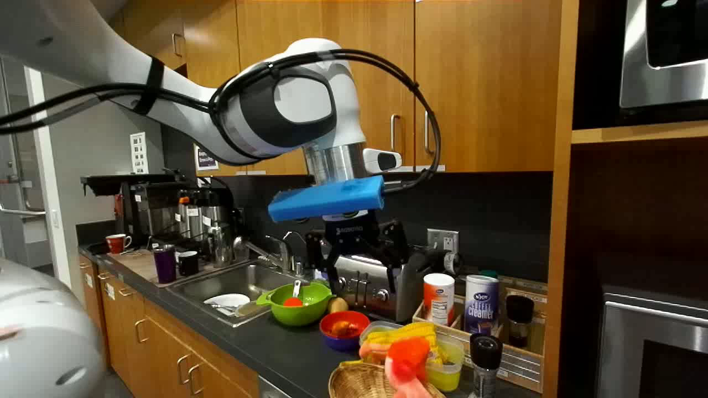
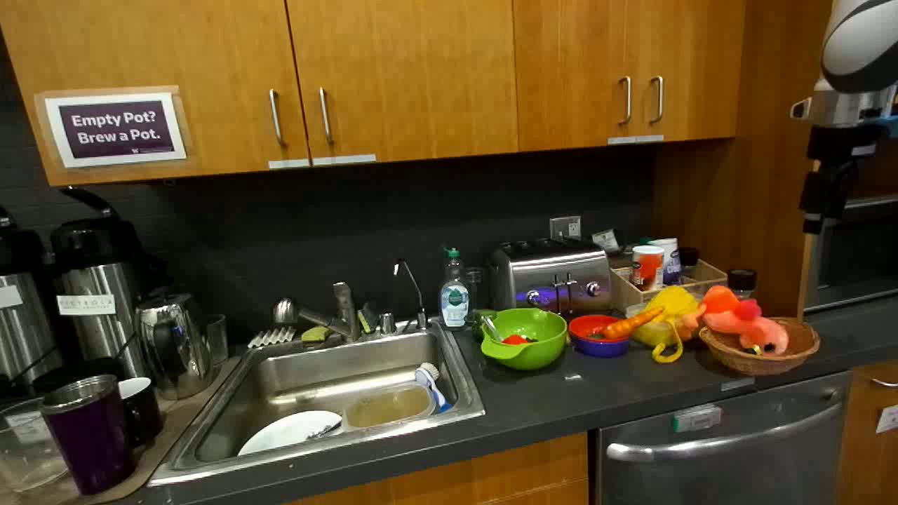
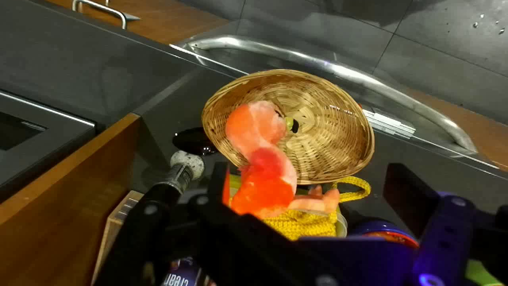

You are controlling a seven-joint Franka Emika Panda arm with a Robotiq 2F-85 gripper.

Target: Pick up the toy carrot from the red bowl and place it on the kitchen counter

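Note:
The orange toy carrot (image 2: 631,323) lies tilted in the red bowl (image 2: 584,327), one end sticking out over the rim; it appears foreshortened in an exterior view (image 1: 344,329). The red bowl (image 1: 327,321) sits in a blue bowl on the dark kitchen counter (image 2: 547,396). In the wrist view only an edge of the red bowl (image 3: 397,237) shows; the carrot is not clearly visible there. My gripper (image 1: 363,283) is open and empty, high above the counter with fingers down. It also shows at the right edge of an exterior view (image 2: 814,223). In the wrist view the fingers (image 3: 311,178) are wide apart.
A green colander (image 2: 526,354) stands beside the red bowl, next to the sink (image 2: 473,393). A toaster (image 2: 554,273) is behind. A plastic tub (image 1: 451,359) with yellow knitted toys and a wicker basket (image 3: 329,151) with a pink plush are close by. Shakers and canisters stand near the wooden organiser (image 1: 514,362).

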